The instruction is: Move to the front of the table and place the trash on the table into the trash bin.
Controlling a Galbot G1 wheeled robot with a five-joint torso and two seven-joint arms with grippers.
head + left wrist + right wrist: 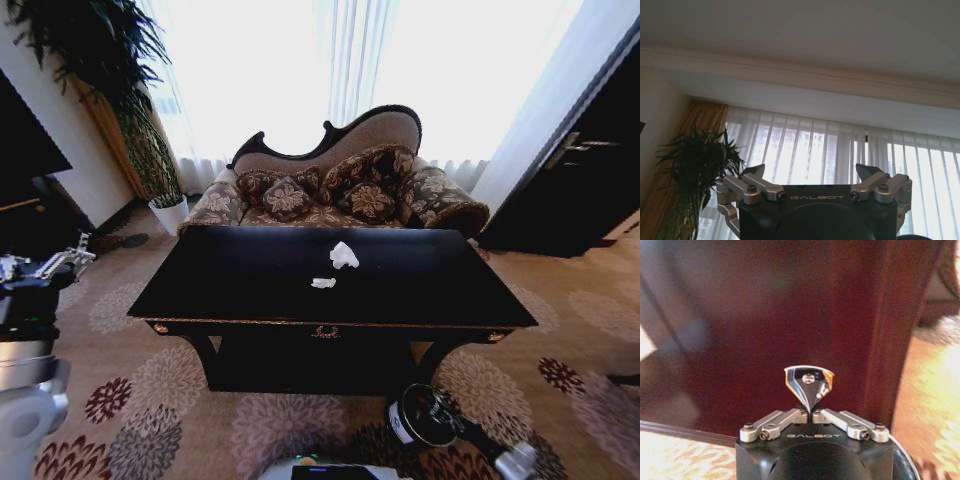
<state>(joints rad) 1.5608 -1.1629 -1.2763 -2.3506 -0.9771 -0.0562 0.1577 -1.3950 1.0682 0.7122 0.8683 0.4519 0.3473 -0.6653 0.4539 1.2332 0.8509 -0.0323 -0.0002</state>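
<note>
The table (420, 285) stood before a sofa (340, 180), with a crumpled white tissue (344, 255) and a small paper scrap (323, 283) on its top near the middle. The left gripper (810, 172), left of the table, gaped wide and empty. The right gripper (809, 390), low before the table, pinched a glossy piece of trash; the trash bin (428, 415) sat below the table's front right.

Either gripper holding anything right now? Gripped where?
Right gripper: jaws shut on a small dark glossy piece, pinched at its narrow tip. It is likely a wrapper, but that is not certain. Left gripper: jaws open, nothing between them.
</note>
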